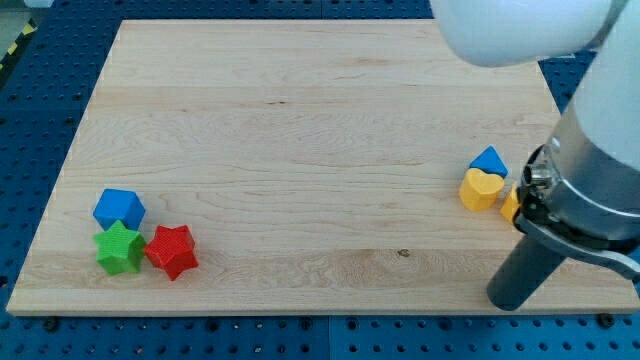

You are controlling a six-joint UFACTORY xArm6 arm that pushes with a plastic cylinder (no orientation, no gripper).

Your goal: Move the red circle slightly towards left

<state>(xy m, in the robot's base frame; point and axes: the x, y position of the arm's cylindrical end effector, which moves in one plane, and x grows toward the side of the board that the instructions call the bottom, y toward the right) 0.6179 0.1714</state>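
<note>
No red circle shows in the camera view; the arm covers the board's right edge and may hide it. My tip [507, 302] rests on the wooden board [300, 130] near the bottom right corner. It is below and slightly right of a yellow heart [479, 189], with a gap between them. A blue block [488, 160] touches the heart from above. A yellow block [511, 205] sits right of the heart, mostly hidden behind the arm, so its shape is unclear.
At the view's bottom left, a blue cube-like block [119, 208], a green star [119, 249] and a red star [172, 251] sit together. The arm's grey and white body [590, 170] fills the view's right side. A blue perforated table [30, 120] surrounds the board.
</note>
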